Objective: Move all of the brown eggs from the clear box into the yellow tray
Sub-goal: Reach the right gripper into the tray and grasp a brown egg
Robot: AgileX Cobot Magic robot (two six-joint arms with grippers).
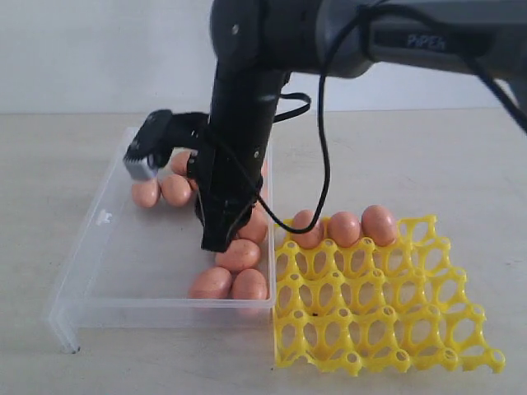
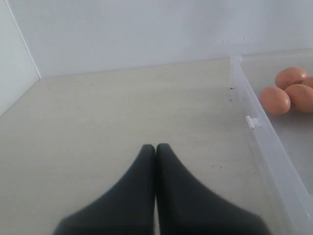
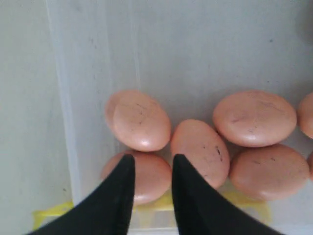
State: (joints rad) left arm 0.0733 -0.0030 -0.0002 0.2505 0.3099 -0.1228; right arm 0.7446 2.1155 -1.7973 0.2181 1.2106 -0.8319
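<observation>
Right wrist view: right gripper fingers narrowly parted, empty, over pinkish-brown oval eggs in clear plastic box beside yellow lattice tray; nearest egg beyond tips, long axis across gap; left gripper closed, farther.

Brown eggs clustered in clear box, apparently three in yellow tray

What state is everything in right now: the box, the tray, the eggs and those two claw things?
Clear box: lidless, partly filled.
Yellow tray: most cups empty.
Eggs in the box: lying loose, none gripped.
Eggs in the tray: three, seated in the far row.
Left end effector: shut, empty, above the table beside the box.
Right end effector: open, empty, above the eggs in the box.
</observation>
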